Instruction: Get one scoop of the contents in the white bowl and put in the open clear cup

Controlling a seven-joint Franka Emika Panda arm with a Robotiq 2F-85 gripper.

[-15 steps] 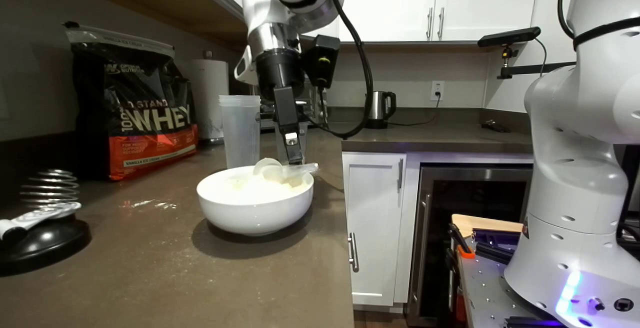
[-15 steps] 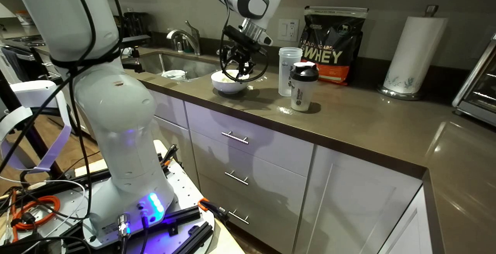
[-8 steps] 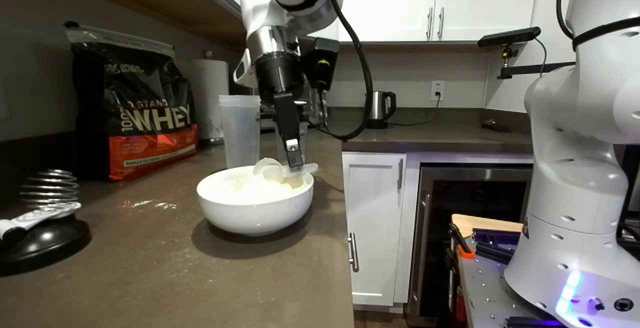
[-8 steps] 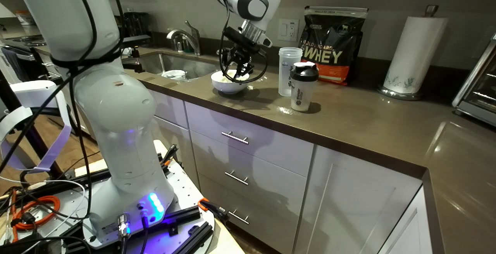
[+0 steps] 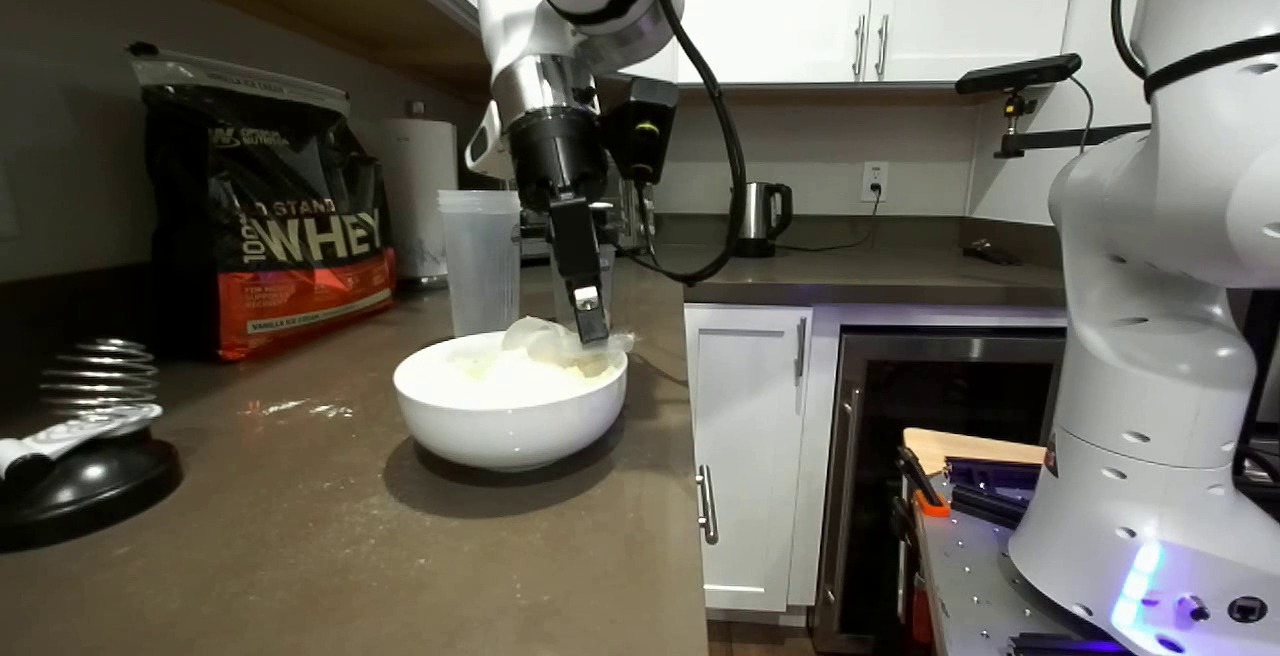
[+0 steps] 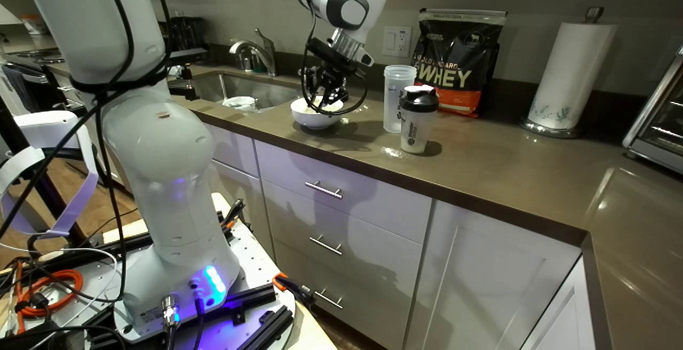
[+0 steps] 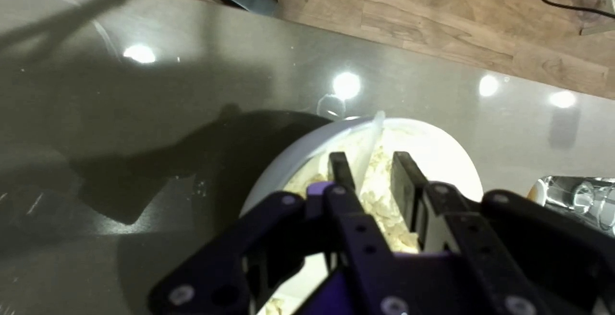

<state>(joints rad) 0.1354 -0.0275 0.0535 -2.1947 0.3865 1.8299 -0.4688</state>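
The white bowl [image 5: 510, 431] stands on the counter and holds a heap of white powder [image 5: 505, 376]. The bowl also shows in an exterior view [image 6: 314, 120] and in the wrist view [image 7: 454, 156]. The translucent scoop [image 5: 537, 336] lies in the powder with its handle over the rim. In the wrist view the scoop handle [image 7: 369, 147] runs between the fingers, nearer the left one. My gripper [image 7: 371, 161] is open, pointing down over the bowl; its fingertips [image 5: 592, 334] are at the handle. The open clear cup [image 5: 482, 266] stands upright behind the bowl, and beside it in an exterior view [image 6: 394, 102].
A shaker with a black lid [image 6: 416, 131] stands beside the open cup. A whey bag [image 5: 290, 226] and a paper-towel roll [image 6: 568, 78] stand behind. A black round piece with a metal coil [image 5: 95, 436] lies near the bowl. The counter's front edge [image 6: 373, 168] is close to the bowl.
My gripper has moved down slightly, so its fingertips sit lower at the scoop handle. The scoop has shifted slightly and looks blurred. Bowl and cups have not moved.
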